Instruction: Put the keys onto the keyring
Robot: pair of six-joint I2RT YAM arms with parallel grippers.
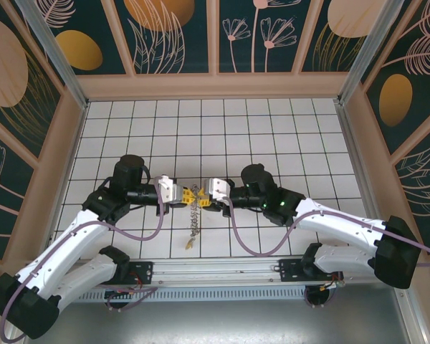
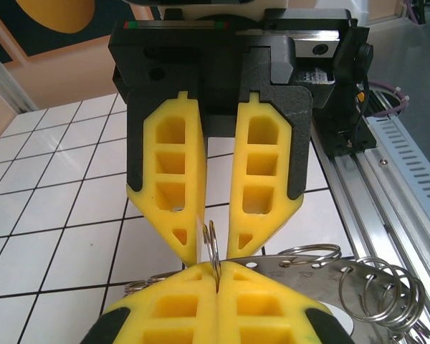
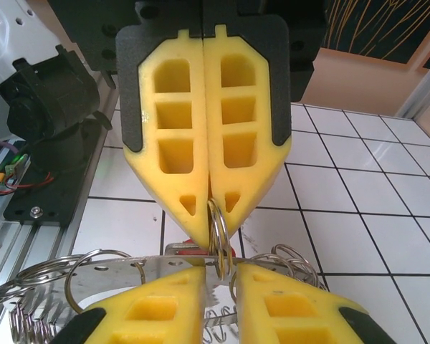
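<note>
Over the white gridded desk [image 1: 272, 143], mid-frame, the left gripper [image 2: 218, 274] is clamping its jaws on a small split ring [image 2: 212, 244] fringing the flat grey metal keyring [image 3: 129, 266], seemingly steadying it, while the right gripper [image 3: 218, 278], jaws slightly parted, is straddling that ring beside the tiny red-tagged silvery key [image 3: 191, 249].

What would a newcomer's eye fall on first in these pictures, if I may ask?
Over the middle of the tiled table, the yellow-fingered left gripper and right gripper meet tip to tip. Between them stands a small split ring: the left gripper is shut on it, while the right gripper's jaws stand slightly apart around it. Right beside it is the keyring, a flat grey plate fringed with more rings.
</note>
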